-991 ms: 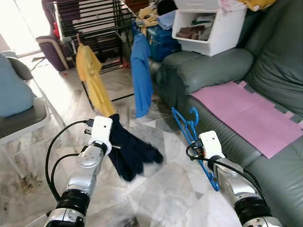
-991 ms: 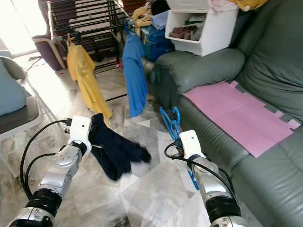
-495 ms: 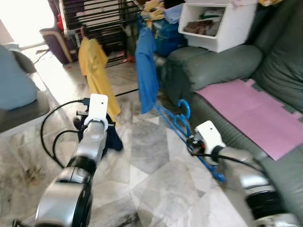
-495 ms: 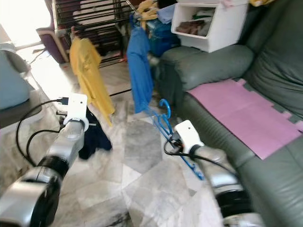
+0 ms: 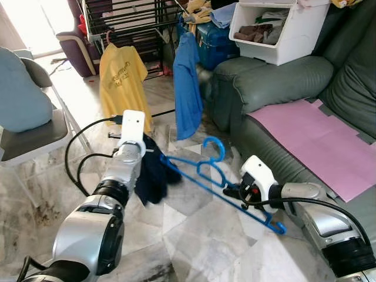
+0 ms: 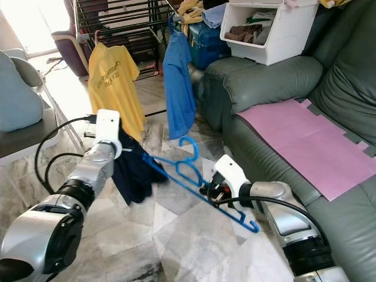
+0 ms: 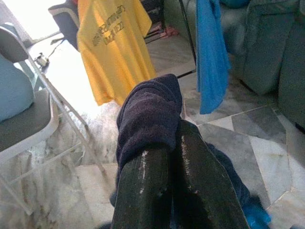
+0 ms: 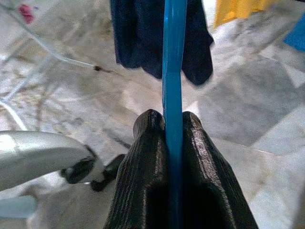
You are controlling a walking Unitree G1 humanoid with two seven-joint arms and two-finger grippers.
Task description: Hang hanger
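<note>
Threading the garment onto the hanger is the step in hand. The right gripper [image 8: 172, 125] is clamped on a shoulder arm of the blue hanger [image 5: 202, 176], which lies tilted between the two arms, hook [image 5: 214, 145] uppermost. The left gripper [image 7: 177, 143] is closed on a fold of the dark navy garment [image 5: 154, 174], which hangs just beside the hanger's far tip. The next move likely calls for passing that tip into a garment opening, then carrying the load to the drying rack [image 5: 126, 20], where a yellow shirt [image 5: 123, 76] and a blue shirt [image 5: 188, 82] hang. Open floor lies ahead; the sofa [image 5: 276, 82] borders the right, a folding chair [image 5: 35, 132] the left.
</note>
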